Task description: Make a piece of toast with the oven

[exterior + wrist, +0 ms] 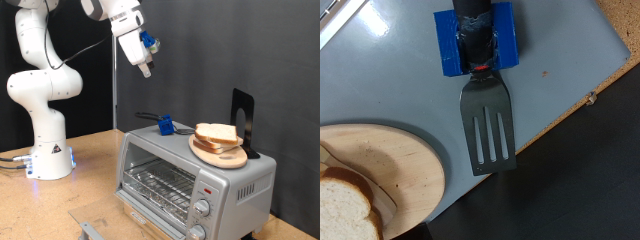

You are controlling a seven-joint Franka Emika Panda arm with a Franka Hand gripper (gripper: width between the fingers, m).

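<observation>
above the oven (195,180), the hand (145,68) hangs in the air with nothing in it; whether its fingers are apart, i cannot tell. the toast (217,133) lies on a wooden plate (222,155) on the oven's top, beside a spatula (486,120) in a blue holder (477,40). the door looks open, and this seems an early step: reaching down for the spatula, which calls for lining up with its handle.

A black backdrop curtain (230,50) hangs behind a light wooden tabletop (90,185), evenly lit.
</observation>
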